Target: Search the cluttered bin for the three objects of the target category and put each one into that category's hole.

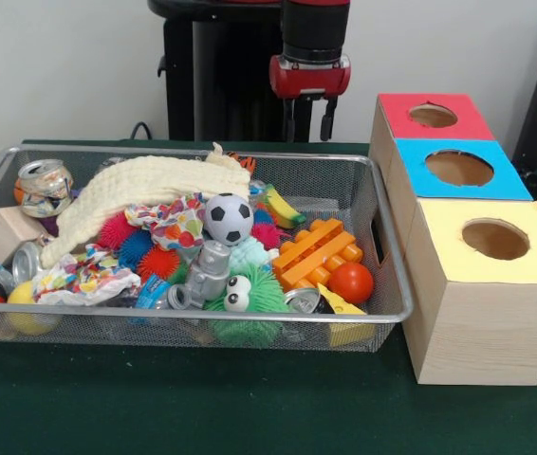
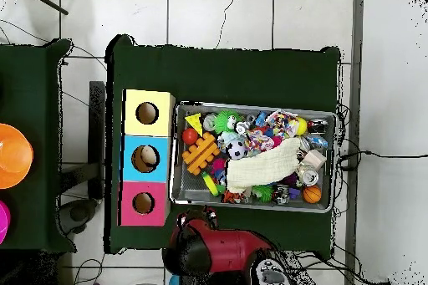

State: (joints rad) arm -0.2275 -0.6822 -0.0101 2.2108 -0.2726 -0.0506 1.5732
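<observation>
1. End effector [image 1: 308, 118] hangs above the far rim of the wire bin [image 1: 394, 284], fingers apart, holding nothing.
2. Bin crammed: cream cloth [image 1: 126, 194] draped over the pile, soccer ball [image 1: 228, 218] beside it, grey robot toy [image 1: 207, 273], green fuzzy toy with eyes [image 1: 247, 301], orange brick [image 1: 316, 251], red ball [image 1: 351, 282], crushed cans [image 1: 44, 187].
3. Box with red hole [image 1: 433, 116], blue hole [image 1: 459, 168] and yellow hole [image 1: 495, 239] stands just beside the bin on the green worktop [image 1: 249, 408].
4. Target category cannot be told.
</observation>
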